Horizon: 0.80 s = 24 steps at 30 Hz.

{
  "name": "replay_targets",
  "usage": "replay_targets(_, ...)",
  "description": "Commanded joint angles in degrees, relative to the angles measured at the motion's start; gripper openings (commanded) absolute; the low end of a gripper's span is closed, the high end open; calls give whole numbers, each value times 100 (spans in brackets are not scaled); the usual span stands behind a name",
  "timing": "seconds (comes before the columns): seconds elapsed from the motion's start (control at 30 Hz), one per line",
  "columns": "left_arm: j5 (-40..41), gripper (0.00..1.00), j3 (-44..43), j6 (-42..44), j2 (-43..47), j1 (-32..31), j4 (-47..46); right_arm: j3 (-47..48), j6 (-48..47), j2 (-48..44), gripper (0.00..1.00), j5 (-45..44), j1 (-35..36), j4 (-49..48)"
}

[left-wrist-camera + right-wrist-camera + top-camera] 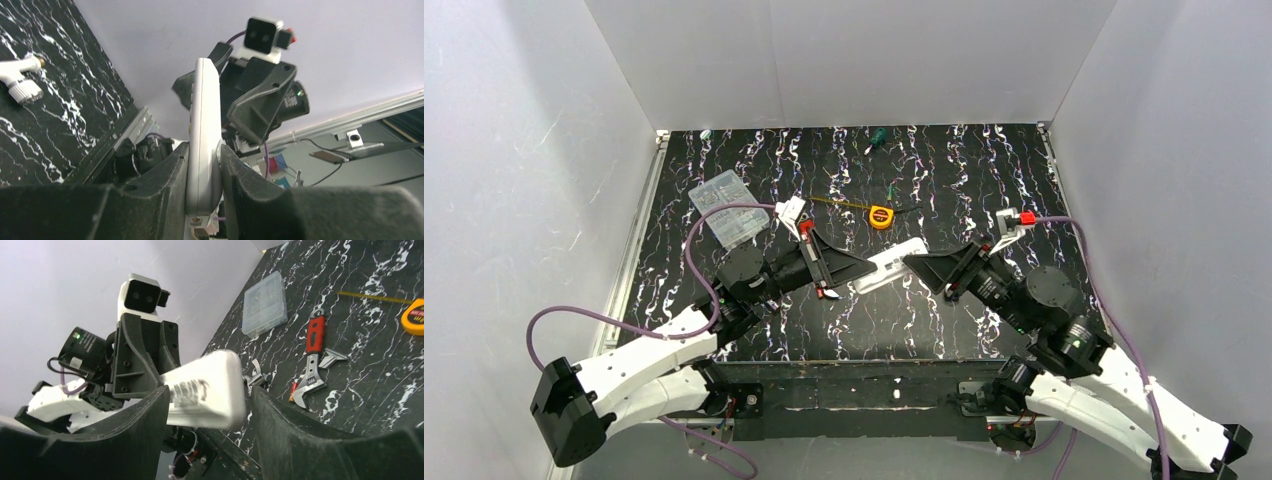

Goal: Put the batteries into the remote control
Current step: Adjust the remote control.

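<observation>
The remote control (892, 266) is a slim white bar held up over the middle of the table. My left gripper (849, 270) is shut on one end of it; the left wrist view shows the remote control (205, 125) clamped edge-on between both fingers. My right gripper (916, 262) stands open around the other end, where the remote control (210, 387) sits with a gap to the right finger (285, 425). A small red and yellow cylinder (292, 391), apparently one of the batteries, lies against the wrench's head.
A red-handled wrench (312, 365) and a silver metal piece (332, 358) lie on the mat. Also there are a clear plastic box (727, 207), a yellow tape measure (880, 216), a white tap-shaped piece (20, 82) and a green screwdriver (876, 138) at the back.
</observation>
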<state>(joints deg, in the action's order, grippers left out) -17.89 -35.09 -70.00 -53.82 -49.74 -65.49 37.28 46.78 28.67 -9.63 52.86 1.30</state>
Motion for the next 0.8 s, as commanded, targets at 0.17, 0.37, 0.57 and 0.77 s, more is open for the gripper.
replay_targets(0.17, -1603, 0, -714, 467, 444, -23, 1022, 1638, -1962, 163, 69, 1224, -13, 2265)
replay_targets(0.37, -2797, 0, -1597, 1422, 528, -19, 2970, 2395, -2663, 597, 70, 2346, -30, 3325)
replay_targets(0.57, -3341, 0, -2184, 2748, 543, -19, 5023, 2718, -2902, 1065, 70, 3733, -43, 3573)
replay_targets(0.77, -3476, 0, -2492, 3669, 477, -19, 6020, 2730, -2894, 1454, 69, 4581, -48, 3414)
